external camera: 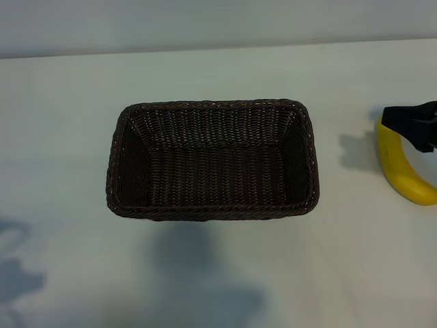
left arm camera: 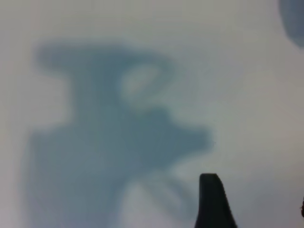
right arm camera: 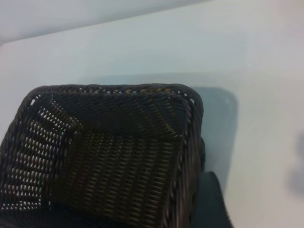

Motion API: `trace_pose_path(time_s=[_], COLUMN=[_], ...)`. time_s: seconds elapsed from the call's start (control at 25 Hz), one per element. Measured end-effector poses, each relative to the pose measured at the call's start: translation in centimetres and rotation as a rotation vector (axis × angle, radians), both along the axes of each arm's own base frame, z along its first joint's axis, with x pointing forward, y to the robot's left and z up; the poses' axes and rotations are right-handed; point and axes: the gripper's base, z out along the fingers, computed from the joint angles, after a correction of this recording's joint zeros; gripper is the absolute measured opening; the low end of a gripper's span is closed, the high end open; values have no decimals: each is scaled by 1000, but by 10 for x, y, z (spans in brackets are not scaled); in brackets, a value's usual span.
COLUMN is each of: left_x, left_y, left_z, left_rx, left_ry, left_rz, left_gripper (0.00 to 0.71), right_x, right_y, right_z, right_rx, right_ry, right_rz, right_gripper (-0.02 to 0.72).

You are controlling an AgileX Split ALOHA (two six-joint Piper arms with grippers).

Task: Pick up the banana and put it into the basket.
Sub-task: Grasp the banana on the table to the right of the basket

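1. banana at the far right edge of the exterior view, well apart from the basket; part of it cut off by the frame.
2. long axis running from the far side toward the near side, bowed, with the near end curving out to the right; roughly crosswise to the long side of the basket.
3. right gripper hovering over the far end of the banana; black fingers part open and empty, though partly hidden at the frame edge; a separate shadow on the table just left of the fruit, so the gripper probably held clear of the surface.
4. left gripper spread and holding nothing; facing bare table and its own shadow in the left wrist view; out of sight in the exterior view.
5. basket straight to the left of the banana and the right gripper, bare table between; nothing inside it; one corner already in the right wrist view.
6. right arm clearly the nearer one; likely next: down to the banana to grasp it, then a sideways carry leftward over the near short rim, then release above the middle.
7. risk: banana, if picked up by one end, apt to swing or catch the rim if carried low.
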Motion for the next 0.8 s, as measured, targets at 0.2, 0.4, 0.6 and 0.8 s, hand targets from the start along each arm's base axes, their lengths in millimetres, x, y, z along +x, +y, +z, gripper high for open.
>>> trace_pose_path(time_s=[0.2, 0.4, 0.6, 0.8], left_x=[-23, -41, -55, -55], left_y=[0, 0, 0, 0], left_z=[5, 6, 5, 4], left_rx=[1, 1, 1, 3], left_ry=[-155, -277, -364, -361], left_rz=[0, 0, 1, -1], left_gripper=[479, 479, 479, 479], right_x=[0, 0, 0, 0], right_y=[0, 0, 0, -1], right_z=[0, 0, 0, 0], right_rx=[-1, -1, -1, -8], right_ry=[0, 0, 0, 0], right_rz=[0, 1, 0, -3], right_gripper=[487, 487, 487, 487])
